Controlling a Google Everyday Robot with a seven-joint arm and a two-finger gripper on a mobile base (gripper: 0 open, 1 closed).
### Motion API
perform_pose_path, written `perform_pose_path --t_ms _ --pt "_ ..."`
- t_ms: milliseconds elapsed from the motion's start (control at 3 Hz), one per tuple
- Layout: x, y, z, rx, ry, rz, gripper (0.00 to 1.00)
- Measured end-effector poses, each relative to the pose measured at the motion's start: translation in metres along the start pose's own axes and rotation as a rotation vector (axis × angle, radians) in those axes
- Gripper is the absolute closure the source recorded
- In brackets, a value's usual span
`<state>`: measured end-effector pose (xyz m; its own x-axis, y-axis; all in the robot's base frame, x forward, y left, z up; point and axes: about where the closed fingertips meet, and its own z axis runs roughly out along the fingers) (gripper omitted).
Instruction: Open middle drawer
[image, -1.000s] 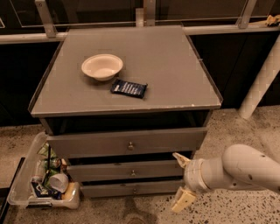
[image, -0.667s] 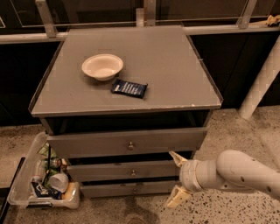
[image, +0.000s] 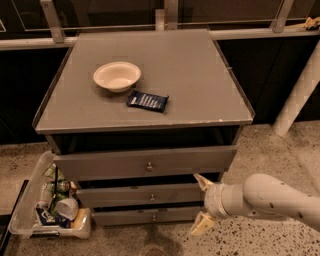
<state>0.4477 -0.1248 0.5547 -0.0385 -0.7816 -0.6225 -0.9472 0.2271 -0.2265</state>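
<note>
The grey cabinet (image: 150, 107) has three drawer fronts stacked under its top. The middle drawer (image: 120, 196) is a wide shallow grey front with a small round knob (image: 151, 197) at its centre, and it sits between the taller top drawer (image: 100, 165) and the narrow bottom drawer (image: 125, 217). My gripper (image: 200, 204) is low on the right, at the right end of the middle drawer's front. It is open, with one cream fingertip (image: 201, 181) above and the other below. It holds nothing and is well right of the knob.
A white bowl (image: 117, 76) and a dark snack packet (image: 147, 101) lie on the cabinet top. A clear bin of trash (image: 50, 205) stands on the speckled floor at the left. A white post (image: 300, 90) rises at the right. A light grey railing runs behind.
My gripper and arm have moved down a little, still at the right end of the middle drawer front. The drawers have not moved.
</note>
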Motion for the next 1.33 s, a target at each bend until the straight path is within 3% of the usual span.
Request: perform_pose_path --t_ms 667,1000,1333 --pt "0.098 -0.035 0.024 0.122 0.084 -0.045 0.0" --pt "0.129 -0.04 0.036 0.121 0.055 -0.089 0.0" --pt "0.128 -0.034 0.057 0.011 -0.027 -0.178 0.0"
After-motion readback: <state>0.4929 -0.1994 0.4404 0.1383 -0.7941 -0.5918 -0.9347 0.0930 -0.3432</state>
